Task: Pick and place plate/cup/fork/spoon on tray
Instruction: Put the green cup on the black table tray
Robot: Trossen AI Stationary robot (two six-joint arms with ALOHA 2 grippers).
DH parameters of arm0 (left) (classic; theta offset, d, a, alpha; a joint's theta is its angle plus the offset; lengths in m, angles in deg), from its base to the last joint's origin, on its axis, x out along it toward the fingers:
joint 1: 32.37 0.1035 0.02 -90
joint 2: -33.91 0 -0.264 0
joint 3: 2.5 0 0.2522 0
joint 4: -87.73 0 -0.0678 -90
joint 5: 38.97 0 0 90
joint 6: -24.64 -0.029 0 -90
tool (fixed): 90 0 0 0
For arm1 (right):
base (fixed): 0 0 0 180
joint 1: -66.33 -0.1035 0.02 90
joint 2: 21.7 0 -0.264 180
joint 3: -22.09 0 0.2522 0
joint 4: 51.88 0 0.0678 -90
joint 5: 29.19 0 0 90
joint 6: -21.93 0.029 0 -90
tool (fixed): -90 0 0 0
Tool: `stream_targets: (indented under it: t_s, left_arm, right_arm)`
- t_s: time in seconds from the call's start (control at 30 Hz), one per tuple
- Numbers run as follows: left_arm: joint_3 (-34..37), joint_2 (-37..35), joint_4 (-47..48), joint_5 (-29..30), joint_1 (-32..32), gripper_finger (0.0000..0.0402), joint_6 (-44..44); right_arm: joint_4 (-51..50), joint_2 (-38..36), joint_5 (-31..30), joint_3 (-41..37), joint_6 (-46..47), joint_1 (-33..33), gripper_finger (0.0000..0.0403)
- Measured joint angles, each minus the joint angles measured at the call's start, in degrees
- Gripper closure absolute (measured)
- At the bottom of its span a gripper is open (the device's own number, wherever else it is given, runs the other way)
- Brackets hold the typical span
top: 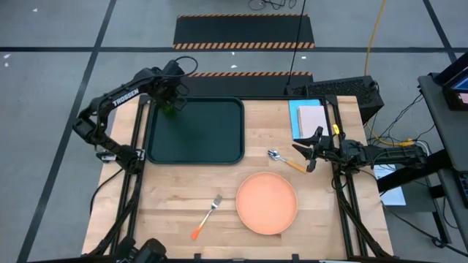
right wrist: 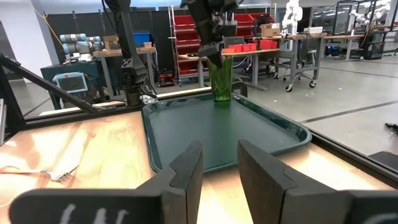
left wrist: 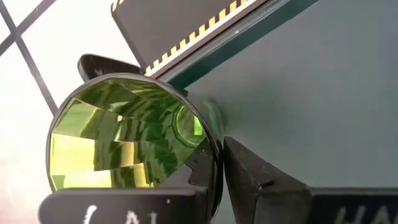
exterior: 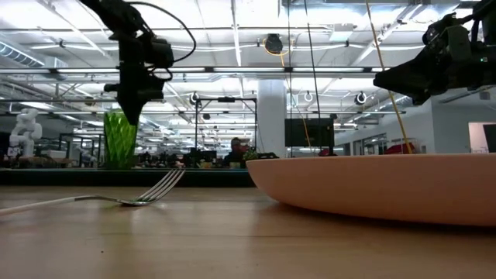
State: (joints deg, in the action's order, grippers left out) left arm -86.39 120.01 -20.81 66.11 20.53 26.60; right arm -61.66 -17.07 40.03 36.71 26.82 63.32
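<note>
We see the left gripper (top: 170, 102) clamped on the cup (top: 170, 109), which stands upright in the tray's (top: 212, 142) far left corner. The right gripper (top: 310, 151) hovers near the spoon (top: 287, 161), fingers parted, holding nothing. Plate (top: 267, 202) and fork (top: 207, 216) lie on the table (top: 175, 186), off the tray.

The wooden bench (top: 183, 190) carried the tray (top: 196, 131); right of the tray lay the spoon (top: 286, 161), a blue sheet (top: 298, 120), below it the plate (top: 266, 202) and fork (top: 207, 216).
</note>
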Motion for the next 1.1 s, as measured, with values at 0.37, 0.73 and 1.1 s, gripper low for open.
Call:
stream_targets:
  t_s: [0.37,0.73,1.1]
  left_arm:
    - [2.57,-0.04,-3.23,0.04,0.84,0.0367,-2.38]
    - [2.57,-0.02,-4.24,-0.03,0.84,0.0359,-3.7]
    - [2.57,-0.02,-3.82,0.01,0.82,0.027,-3.15]
  right_arm:
    - [-0.1,0.0,-0.04,0.0,-0.01,0.02,0.0307]
    - [-0.1,0.0,-0.09,0.0,-0.13,0.0,0.0307]
    - [-0.1,0.0,-0.09,0.0,0.41,0.0,0.0307]
